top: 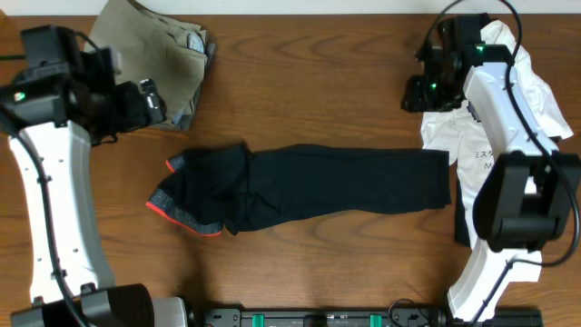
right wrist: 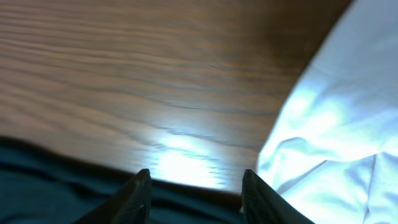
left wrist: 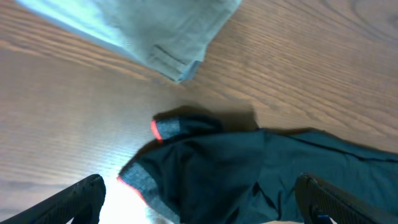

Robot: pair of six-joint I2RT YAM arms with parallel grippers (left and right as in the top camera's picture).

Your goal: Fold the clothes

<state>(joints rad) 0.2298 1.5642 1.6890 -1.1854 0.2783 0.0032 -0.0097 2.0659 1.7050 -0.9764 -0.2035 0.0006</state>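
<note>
Black trousers (top: 309,189) lie stretched flat on the table (top: 318,82); left gripper (left wrist: 202,196), jaws wide apart, hovers by their waistband end, right gripper (right wrist: 196,186), jaws apart and empty, near their leg end

Soft overhead light; both wrist views blurred, glare on the table (right wrist: 180,155).

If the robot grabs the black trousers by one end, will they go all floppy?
Probably floppy: the black trousers lie flat and wrinkled, bunched near the waistband. They look thin, so likely light, and unlikely to roll.
</note>
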